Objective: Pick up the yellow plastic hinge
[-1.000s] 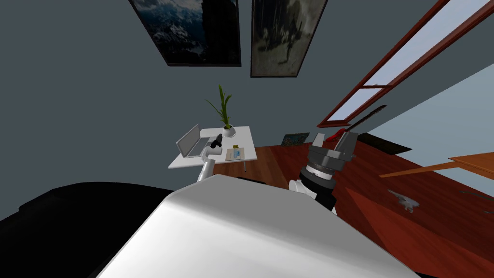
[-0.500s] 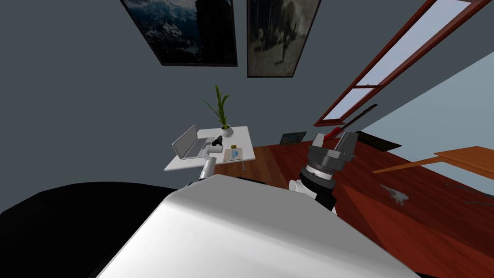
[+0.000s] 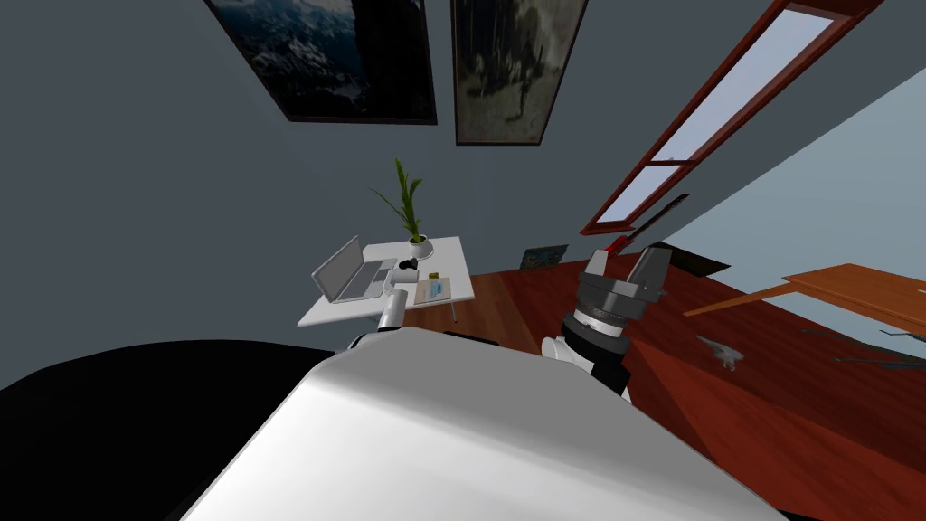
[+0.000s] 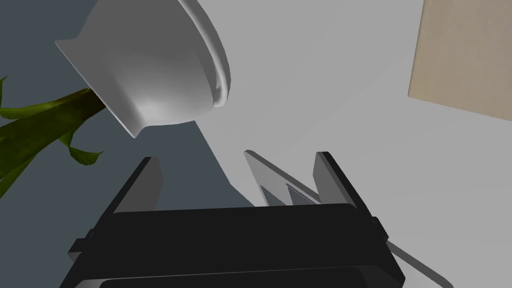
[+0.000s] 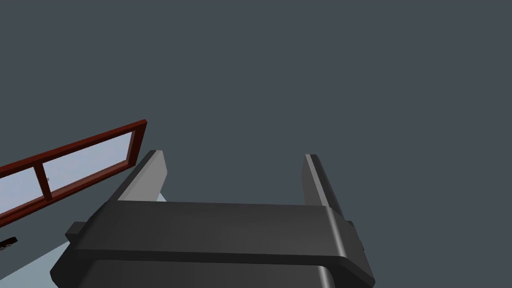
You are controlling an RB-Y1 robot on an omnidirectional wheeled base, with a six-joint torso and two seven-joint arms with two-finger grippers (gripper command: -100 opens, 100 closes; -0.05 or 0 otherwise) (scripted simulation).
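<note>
A small yellow hinge (image 3: 435, 274) lies on the white table (image 3: 452, 256), between the plant pot and a tan pad. My left gripper (image 3: 409, 265) hangs over the table a little to the hinge's left, by the laptop's corner. In the left wrist view this gripper (image 4: 235, 167) stands open with nothing between its fingers (image 4: 147, 182), close to the white plant pot (image 4: 150, 65) and above the table top (image 4: 350, 90). My right gripper (image 3: 624, 262) is raised off to the right, away from the table, and it (image 5: 232, 170) stands open and empty.
On the table stand an open grey laptop (image 3: 344, 271), a potted green plant (image 3: 409, 203) and a tan pad (image 3: 433, 289), whose corner (image 4: 465, 55) shows near my left hand. A wooden table (image 3: 859, 294) stands at the right over the red-brown floor (image 3: 723, 398).
The whole head view has shifted left and up, so I have turned. The left gripper has crept from the laptop's edge toward the plant pot. The right arm holds its pose.
</note>
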